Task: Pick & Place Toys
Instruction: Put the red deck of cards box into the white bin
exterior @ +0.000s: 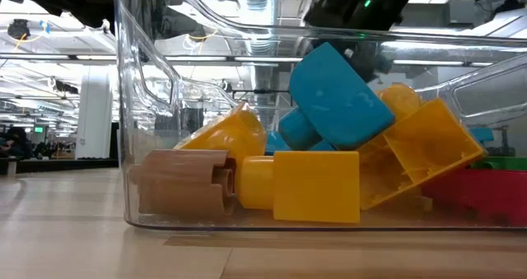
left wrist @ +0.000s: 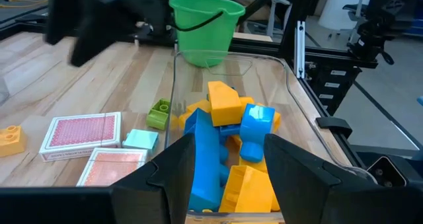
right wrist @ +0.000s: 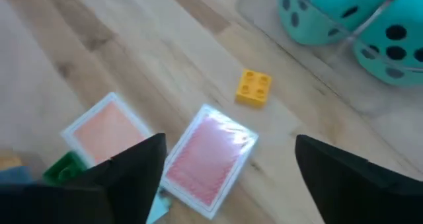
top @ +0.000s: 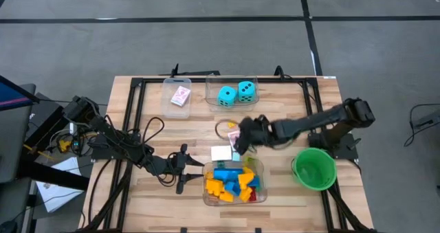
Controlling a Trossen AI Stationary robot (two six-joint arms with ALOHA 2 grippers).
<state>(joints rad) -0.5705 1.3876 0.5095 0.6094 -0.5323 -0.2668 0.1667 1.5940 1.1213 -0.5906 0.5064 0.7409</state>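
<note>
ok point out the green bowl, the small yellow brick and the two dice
green bowl point(top: 315, 168): high view, inner floor
small yellow brick point(right wrist: 254, 87): right wrist view, studded top
two dice point(top: 236, 93): high view, where they meet

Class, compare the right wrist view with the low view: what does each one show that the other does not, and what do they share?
Only the right wrist view shows two pink-backed cards, a small yellow brick on bare wood, and the cyan dice in a clear container. The right hand is open above the cards. Only the low view shows the clear tub piled with bricks, a large blue brick on top. Both show the wooden table.
</note>
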